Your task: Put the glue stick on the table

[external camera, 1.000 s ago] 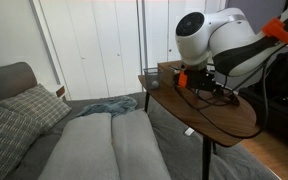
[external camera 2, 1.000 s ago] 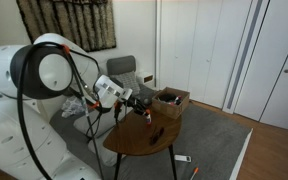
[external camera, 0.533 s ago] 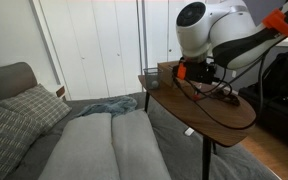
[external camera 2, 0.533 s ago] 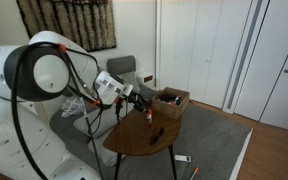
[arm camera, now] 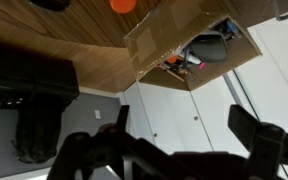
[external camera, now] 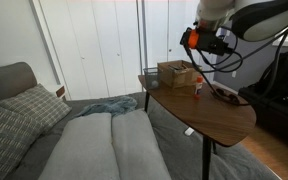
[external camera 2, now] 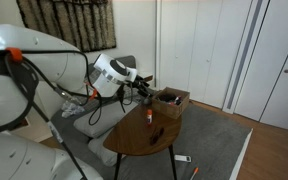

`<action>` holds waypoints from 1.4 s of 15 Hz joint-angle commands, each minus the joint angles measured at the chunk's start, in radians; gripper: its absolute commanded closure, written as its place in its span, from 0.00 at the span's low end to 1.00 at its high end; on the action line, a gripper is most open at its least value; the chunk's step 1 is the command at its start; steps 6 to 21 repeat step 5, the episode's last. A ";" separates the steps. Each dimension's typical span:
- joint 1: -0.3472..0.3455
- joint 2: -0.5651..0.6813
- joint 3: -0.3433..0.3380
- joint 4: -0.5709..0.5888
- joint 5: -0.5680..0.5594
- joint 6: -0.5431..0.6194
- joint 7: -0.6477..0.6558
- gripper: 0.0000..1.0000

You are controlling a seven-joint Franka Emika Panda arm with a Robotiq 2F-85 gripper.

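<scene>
Glue stick [external camera: 197, 88] is found upright on the table [external camera: 222, 122], just beside the cardboard box [external camera: 176, 74]. A flat dark lump [external camera: 227, 94] lies near it on the other side. In an exterior view [external camera 2: 145, 118] it is seen free-standing on the bare wood with nothing gripping it. By this the placing is judged done.

Handling, judged:
- Small plastic cylinder, whitish with an orange-red part; expected light and stiff.
- Smooth wall, so some slip is to be allowed for.
- Tall for its narrow foot, so it is easily tipped by a brush from a finger or cable.
- If it is taken up again, it is best clamped across the body at mid-height, on the plain wall, from above.

Tool: the gripper [external camera 2: 145, 86] is held spread wide and empty. In the wrist view [arm camera: 174, 150] two dark fingers [arm camera: 252, 128] are seen far apart with nothing between them. Beyond them the box [arm camera: 184, 48] and an orange spot [arm camera: 122, 5], taken for the stick's end, are seen against the wood.

Arm pose: the gripper is raised above the table, well apart from the stick, over the box side. The wrist is tilted down toward the tabletop, with cables hanging below it. Nothing is touched by the gripper.
</scene>
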 commanded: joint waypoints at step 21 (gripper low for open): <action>-0.033 -0.110 -0.241 -0.075 0.207 0.255 -0.441 0.00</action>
